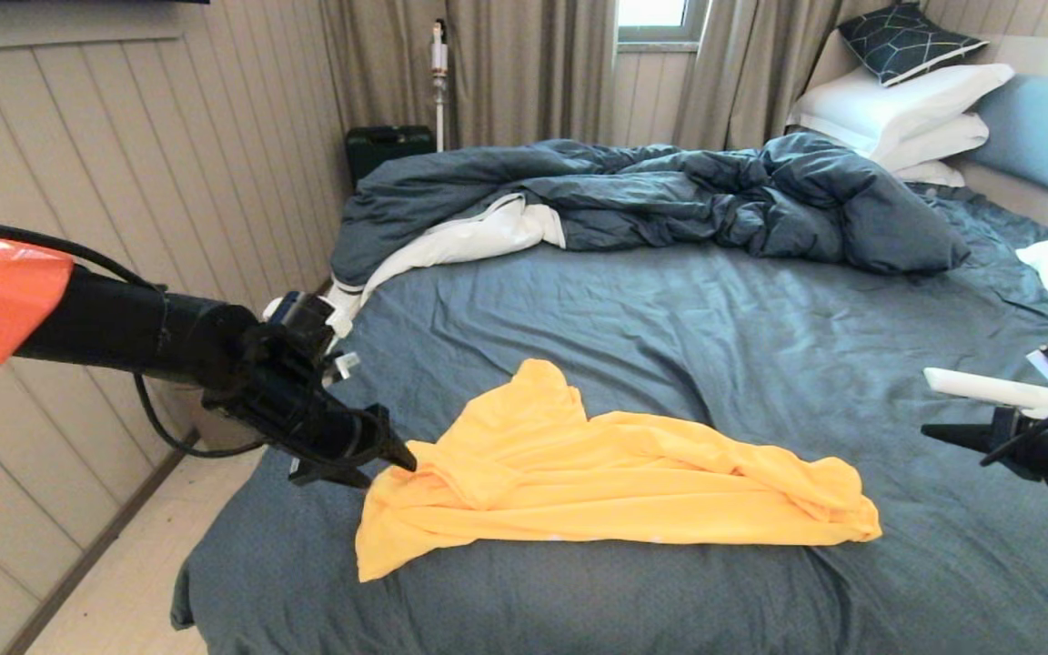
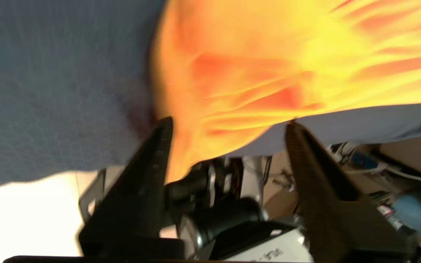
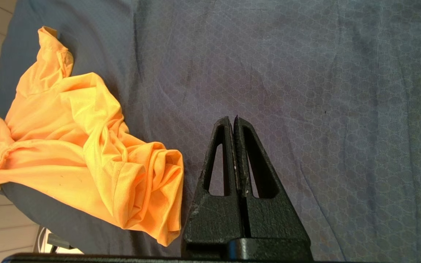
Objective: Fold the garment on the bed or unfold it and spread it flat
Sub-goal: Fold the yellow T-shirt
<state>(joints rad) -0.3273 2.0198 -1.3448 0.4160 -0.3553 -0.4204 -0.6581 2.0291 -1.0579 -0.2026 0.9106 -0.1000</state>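
The bright yellow-orange garment lies crumpled in a long heap on the slate-blue sheet of the bed, near its front edge. My left gripper is at the garment's left end, open, its fingers spread to either side of a fold of the garment in the left wrist view, where the gripper has not closed on the cloth. My right gripper hovers to the right of the garment, shut and empty. In the right wrist view that gripper is above bare sheet, with the garment off to one side.
A rumpled dark blue duvet with white underside lies across the far half of the bed. White pillows stack by the light blue headboard. A white flat piece near the right gripper is part of the arm. Floor and panelled wall are at left.
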